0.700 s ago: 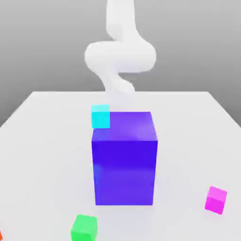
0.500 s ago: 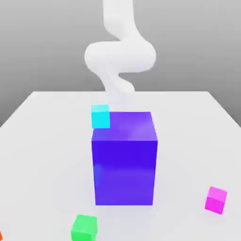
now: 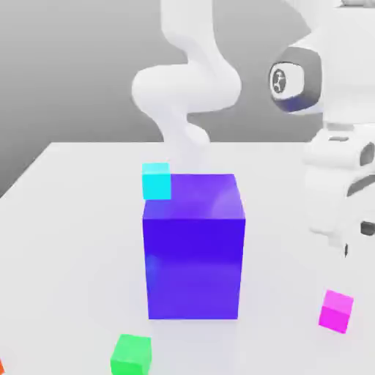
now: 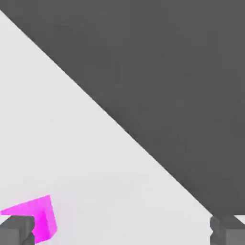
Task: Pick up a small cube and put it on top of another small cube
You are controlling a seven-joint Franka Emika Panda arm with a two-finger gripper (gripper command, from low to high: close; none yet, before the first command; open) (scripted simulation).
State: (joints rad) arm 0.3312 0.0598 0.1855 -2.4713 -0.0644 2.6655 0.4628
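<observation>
The small magenta-pink cube [image 3: 336, 310] rests on the white table near the front, at the exterior view's right. My gripper [image 3: 351, 243] hangs above it, a short way up and apart from it. In the hand view the gripper [image 4: 122, 232] is open, its two dark fingertips [image 4: 16, 230] far apart with nothing between them. There the magenta cube [image 4: 36, 216] lies beside one fingertip, partly covered by it.
A big blue-violet block [image 3: 194, 245] stands mid-table, with a small cyan cube [image 3: 156, 181] against its far upper corner. A small green cube [image 3: 131, 354] sits at the front. The table's edge [image 4: 119, 127] runs diagonally through the hand view.
The hand and forearm have swung into the exterior view's right side, above the magenta cube. None of the cubes has moved.
</observation>
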